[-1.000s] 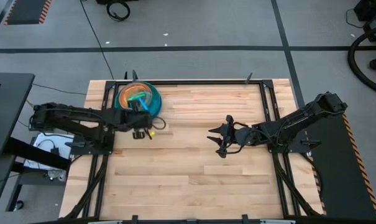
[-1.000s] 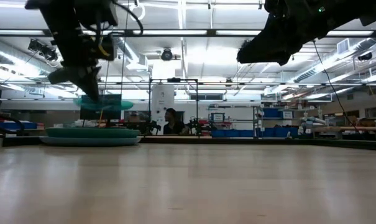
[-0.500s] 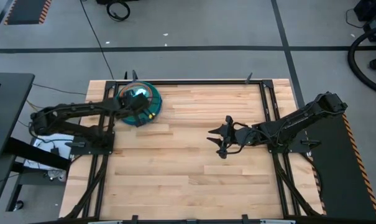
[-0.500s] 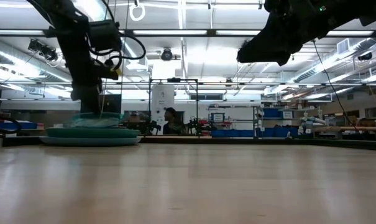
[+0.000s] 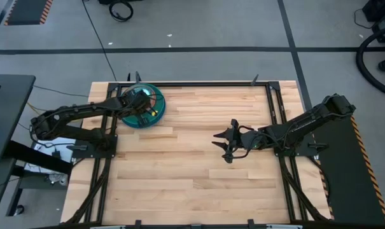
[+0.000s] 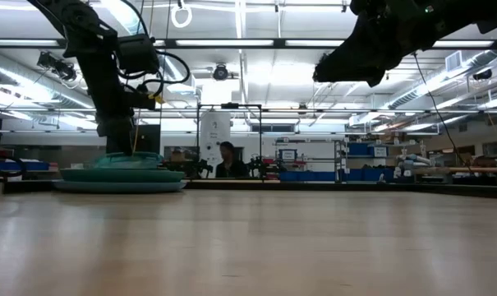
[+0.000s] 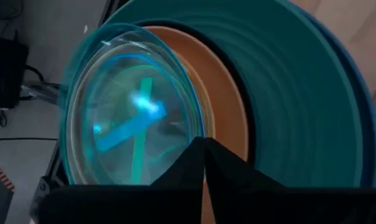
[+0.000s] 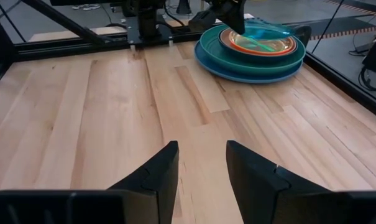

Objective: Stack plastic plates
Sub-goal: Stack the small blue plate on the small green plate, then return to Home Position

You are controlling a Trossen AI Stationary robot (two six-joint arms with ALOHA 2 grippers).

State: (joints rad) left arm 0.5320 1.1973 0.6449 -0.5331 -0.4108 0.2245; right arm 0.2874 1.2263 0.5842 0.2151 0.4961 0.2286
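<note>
A stack of plates (image 5: 155,109) stands at the table's far left corner: a large blue plate at the bottom, a teal plate (image 7: 299,93) on it, a tan-orange plate (image 7: 222,106) inside, with smaller coloured plates showing through. On top is the translucent light blue plate (image 7: 132,118). My left gripper (image 5: 143,109) is over the stack, shut on that plate. My right gripper (image 5: 225,143) hovers open above the table's middle right, touching nothing. In the right wrist view the stack (image 8: 250,56) lies far ahead of my right gripper (image 8: 203,168). My left gripper pinches the light blue plate's rim (image 7: 197,127) between its two fingers, which slant down on it from above. The plate lies low over the stack, slightly tilted, with the held side higher (image 8: 247,23) and its far side (image 8: 287,36) down on the plates beneath.
Black metal frame rails run along the table's left, right and far edges, close beside the stack (image 6: 121,179). The wooden tabletop (image 5: 179,172) stretches wide toward the near edge. A person (image 6: 225,160) shows in the room far beyond the table.
My left gripper has moved toward the table's far edge and down, carrying the light blue plate from well above the stack's near side down onto the stack. It has stayed shut on the plate. The right arm has kept still.
</note>
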